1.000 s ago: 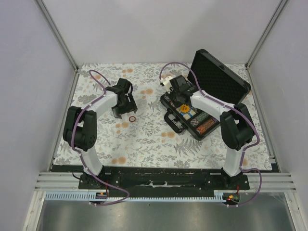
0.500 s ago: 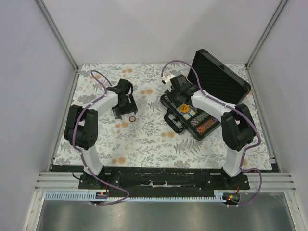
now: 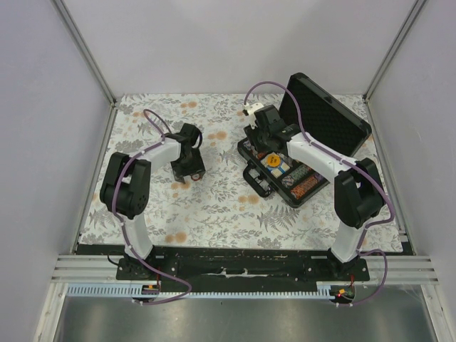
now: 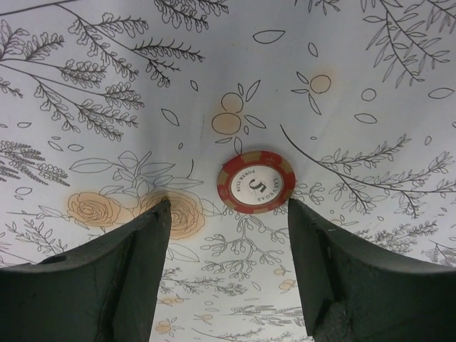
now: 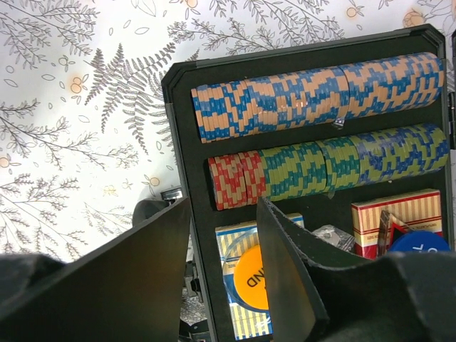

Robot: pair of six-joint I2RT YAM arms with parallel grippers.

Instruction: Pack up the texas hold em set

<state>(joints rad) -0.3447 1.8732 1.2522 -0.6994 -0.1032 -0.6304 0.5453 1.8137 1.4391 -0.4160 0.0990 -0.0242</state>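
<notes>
The black hard case (image 3: 254,179) lies open at right, its lid (image 3: 324,114) upright. In the right wrist view the case (image 5: 178,128) holds two multicoloured chip rows (image 5: 313,96), a blue card deck (image 5: 226,242) with a yellow disc (image 5: 249,278) on it, a red deck (image 5: 395,214) and a blue disc (image 5: 420,242). My right gripper (image 3: 261,142) (image 5: 223,206) hangs open and empty over the case's far-left part. One reddish chip (image 4: 256,182), marked 5, lies flat on the cloth. My left gripper (image 3: 191,169) (image 4: 228,206) is open just above the cloth, the chip just beyond its fingertips.
A floral tablecloth (image 3: 214,206) covers the table. Grey walls and metal frame posts close in the left, right and back sides. A small clear plastic bag (image 5: 331,235) lies in the case between the decks.
My left gripper has moved down and a little right over the reddish chip, partly hiding it in the top view. My right gripper has shifted slightly toward the case's far-left end.
</notes>
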